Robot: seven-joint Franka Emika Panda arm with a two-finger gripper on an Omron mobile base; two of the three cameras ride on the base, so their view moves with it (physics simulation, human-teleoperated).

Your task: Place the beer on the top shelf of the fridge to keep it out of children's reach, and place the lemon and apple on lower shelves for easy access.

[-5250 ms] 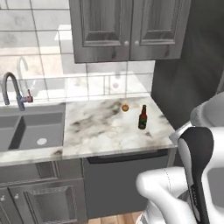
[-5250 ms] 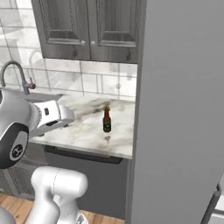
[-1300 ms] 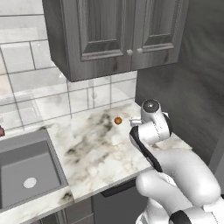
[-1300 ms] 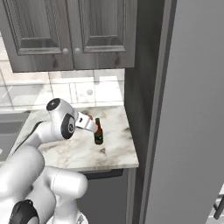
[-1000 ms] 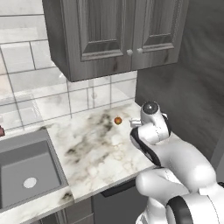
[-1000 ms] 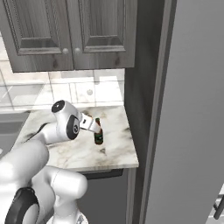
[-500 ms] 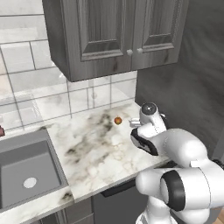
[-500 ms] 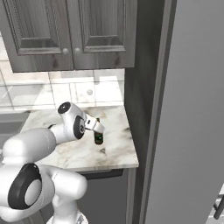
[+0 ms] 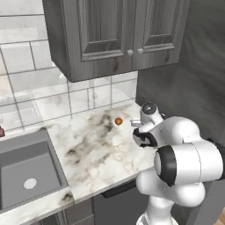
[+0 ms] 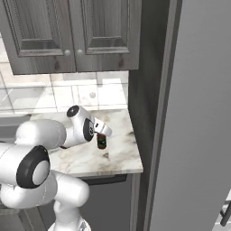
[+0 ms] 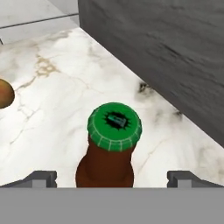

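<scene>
The beer stands upright on the marble counter, its green cap and brown neck seen from above in the hand view. My gripper is open, with one fingertip on each side of the neck and clear of the glass. From the right base camera the hand sits right over the bottle. The apple lies on the counter near the tiled wall, apart from the bottle, and also shows as a reddish-orange apple at the left edge. The fridge stands to the right with its door shut, hiding the shelves. The lemon is out of view.
The fridge's dark grey side wall rises close beside the bottle. Dark wood-panelled cabinets hang above the counter. A grey sink is sunk into the counter at the left. The counter's front edge runs just before the bottle.
Since five seconds ago the base drove closer and the views shifted. Within the last second the arm folded forward and the hand stayed almost in place over the beer. Beer and apple stay put.
</scene>
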